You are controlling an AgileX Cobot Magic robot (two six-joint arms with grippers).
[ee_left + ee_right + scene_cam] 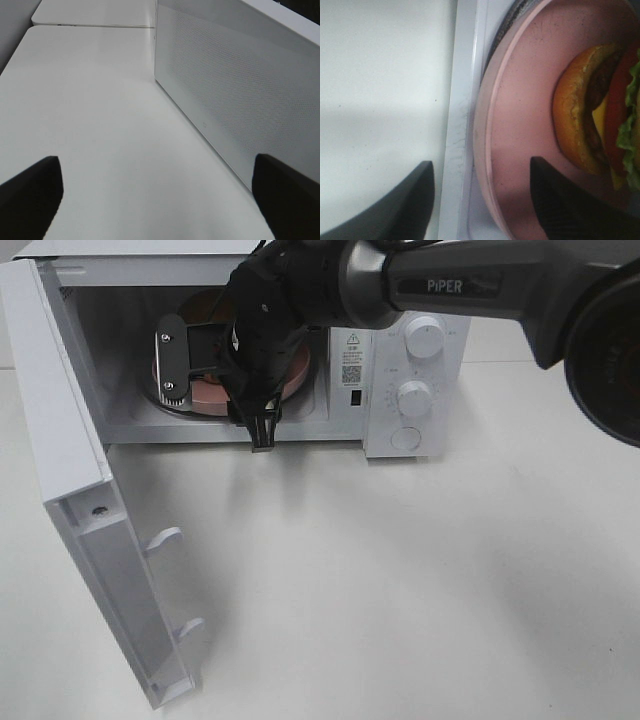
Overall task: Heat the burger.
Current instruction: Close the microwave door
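The burger stands upright on the round pink plate inside the open microwave; bun, patty, cheese, tomato and lettuce all show. My right gripper is open and holds nothing. One finger hangs outside the front sill and the other finger is over the plate, so the plate's near rim lies between them. From above, the right gripper points down at the oven's opening, and the arm hides the burger; only parts of the plate show. My left gripper is open and empty over the table.
The microwave door is swung fully open to the left and juts toward the table's front. The microwave's perforated door stands close beside the left gripper. The control knobs are on the right front panel.
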